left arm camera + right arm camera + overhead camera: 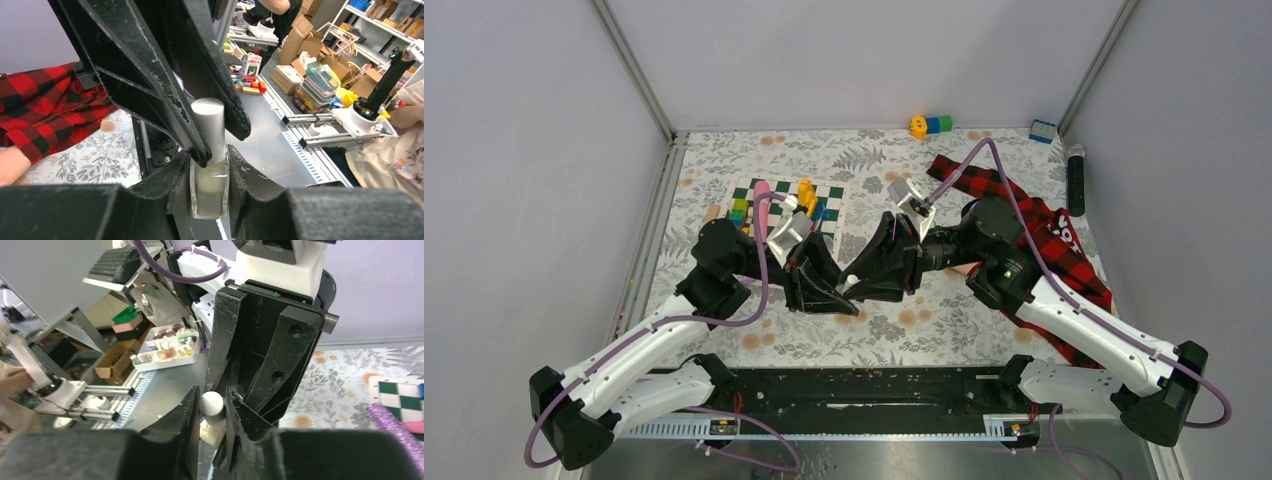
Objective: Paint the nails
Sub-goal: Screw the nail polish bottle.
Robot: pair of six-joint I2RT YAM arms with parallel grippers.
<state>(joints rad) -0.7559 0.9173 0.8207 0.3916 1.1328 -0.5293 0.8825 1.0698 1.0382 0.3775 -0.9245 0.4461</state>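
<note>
A clear glass polish bottle point(209, 196) is clamped in the left pincer point(210, 182); its grey cylindrical cap point(208, 125) is flanked by the right pincer point(212, 407), contact unclear. The nails are unseen; their red-and-black plaid sleeve point(1052, 238) lies under the right arm point(1074, 312). The bottle could be tipped by an off-axis twist.

We are wearing white shells point(639, 350) along our long links, well back from the fingers point(160, 450), and matt black housings point(719, 250) at the joints nearer them. A purple cable point(759, 270) is looping along each of us, away from the fingers. The fingers are showing scuffed black plastic with ribs and round holes point(295, 330). A green light point(1005, 269) is glowing on the right arm point(1074, 320), behind its fingers.
</note>
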